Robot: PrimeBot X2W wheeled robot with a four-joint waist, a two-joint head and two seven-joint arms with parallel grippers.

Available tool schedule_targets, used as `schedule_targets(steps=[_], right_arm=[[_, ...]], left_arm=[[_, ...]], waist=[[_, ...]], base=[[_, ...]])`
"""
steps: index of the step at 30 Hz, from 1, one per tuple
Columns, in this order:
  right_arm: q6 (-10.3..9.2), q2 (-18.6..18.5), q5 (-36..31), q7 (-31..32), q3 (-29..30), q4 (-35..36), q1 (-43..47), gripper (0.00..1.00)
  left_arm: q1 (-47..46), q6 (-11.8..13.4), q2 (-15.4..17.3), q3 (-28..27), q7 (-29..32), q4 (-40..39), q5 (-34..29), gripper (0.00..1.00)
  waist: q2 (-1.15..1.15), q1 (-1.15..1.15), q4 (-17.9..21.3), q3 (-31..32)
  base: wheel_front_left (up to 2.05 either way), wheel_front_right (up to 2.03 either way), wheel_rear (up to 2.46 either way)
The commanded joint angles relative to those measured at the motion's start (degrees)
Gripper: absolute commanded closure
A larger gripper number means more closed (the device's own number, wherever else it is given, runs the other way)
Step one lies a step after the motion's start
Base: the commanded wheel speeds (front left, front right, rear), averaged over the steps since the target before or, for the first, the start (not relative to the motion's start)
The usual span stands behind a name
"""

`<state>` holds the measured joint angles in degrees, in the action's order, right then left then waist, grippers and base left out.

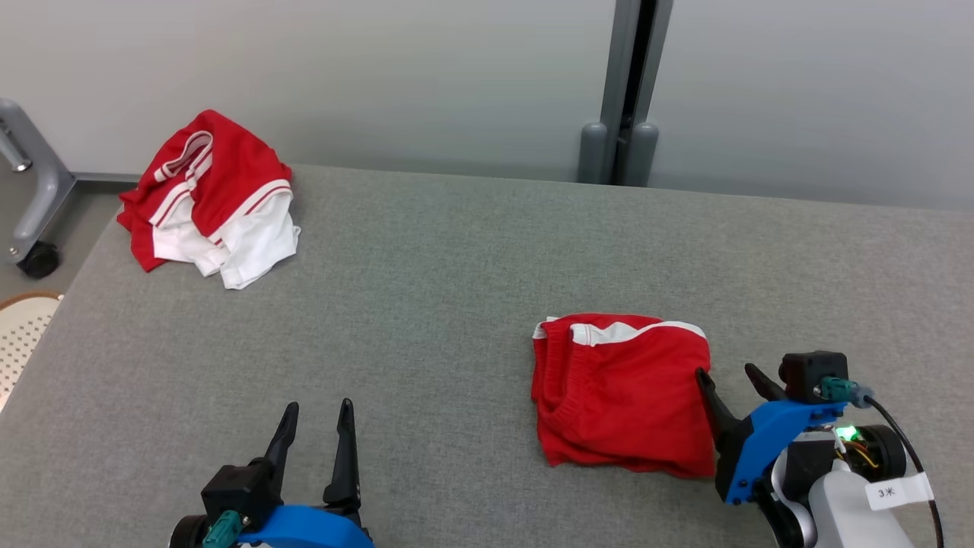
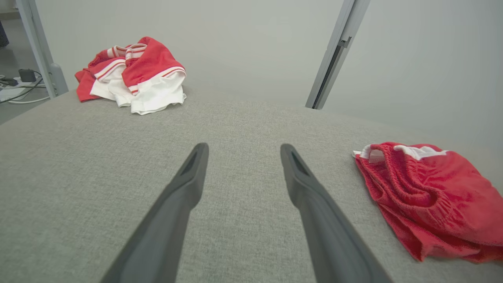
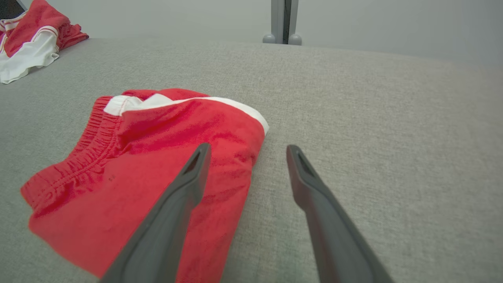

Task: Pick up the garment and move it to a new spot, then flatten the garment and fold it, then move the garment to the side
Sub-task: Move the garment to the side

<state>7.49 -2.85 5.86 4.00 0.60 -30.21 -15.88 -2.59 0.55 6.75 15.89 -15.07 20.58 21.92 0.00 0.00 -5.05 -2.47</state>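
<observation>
Two garments: folded red garment [image 1: 620, 392] at 4 o'clock, crumpled red-and-white pile [image 1: 209, 198] at 10 o'clock. Two grippers, left gripper [image 1: 318, 411] and right gripper [image 1: 727, 371], both spread, empty.

Grey, seemingly fabric-covered table [image 1: 456, 251] before a pale wall [image 1: 342, 76] split by a grey post [image 1: 625, 76].
</observation>
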Motion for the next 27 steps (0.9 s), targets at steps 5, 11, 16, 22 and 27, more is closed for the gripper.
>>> schedule_targets(steps=[5,11,16,22,27], right_arm=[[0.01,-0.08,0.06,6.48,1.73,-4.12,-3.19,0.0],[0.01,-0.02,3.5,11.38,0.15,-6.54,-4.88,0.59],[0.0,-0.48,4.57,9.47,-1.4,-4.88,-7.24,1.0],[0.0,-3.3,5.45,7.54,-2.18,-1.99,-9.59,1.0],[0.0,-6.14,6.21,6.97,-1.18,0.95,-10.51,1.0]], left_arm=[[-1.39,0.13,-0.53,-0.91,-0.14,-0.11,-0.56,0.0],[-1.75,-0.15,-0.92,-1.89,-0.14,-0.24,-1.29,0.0],[-2.47,-0.56,-1.13,-2.12,-0.14,-0.95,-2.44,0.0],[-3.62,-1.14,-0.96,-2.0,-0.14,-3.03,-4.0,0.0],[-5.11,-1.67,-0.26,-1.37,-0.14,-4.9,-5.28,0.0]], waist=[[0.0,0.0,-3.17,-3.25],[0.0,0.0,-3.56,-5.59],[0.0,0.0,-1.39,-7.3],[0.0,0.0,4.48,-9.37],[0.0,0.0,11.01,-11.88]], base=[[0.0,0.0,0.0],[0.0,0.0,0.0],[0.0,0.0,0.0],[0.0,0.0,0.0],[0.0,0.0,0.0]])
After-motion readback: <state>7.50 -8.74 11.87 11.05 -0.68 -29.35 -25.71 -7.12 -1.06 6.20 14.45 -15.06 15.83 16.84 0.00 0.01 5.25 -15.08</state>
